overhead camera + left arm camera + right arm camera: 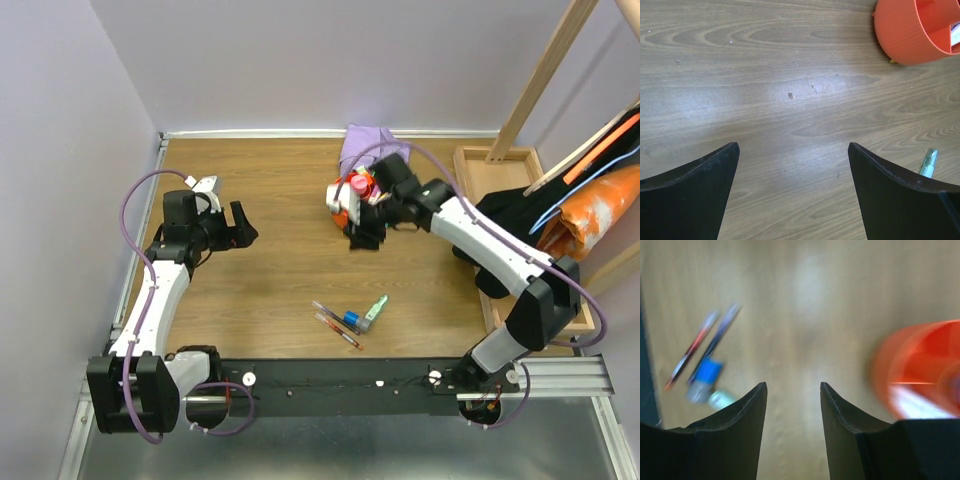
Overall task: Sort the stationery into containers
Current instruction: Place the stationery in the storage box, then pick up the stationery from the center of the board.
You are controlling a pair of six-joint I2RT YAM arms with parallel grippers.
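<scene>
The round orange cup (350, 192) stands at the back middle of the table with items inside, partly hidden by my right gripper. It also shows in the left wrist view (912, 30) and, blurred, in the right wrist view (920, 370). My right gripper (365, 237) is open and empty just in front of the cup. A thin red pen, a thin dark blue pen, a blue-capped item (352, 320) and a mint highlighter (376, 309) lie near the front middle. The pens (700, 347) show blurred in the right wrist view. My left gripper (243, 225) is open and empty over bare wood at the left.
A lilac cloth (365, 145) lies behind the cup. A shallow wooden tray (500, 160) sits along the right edge, with black and orange material (600, 210) over it. A wooden beam (545, 75) leans at the back right. Walls close the left and back sides.
</scene>
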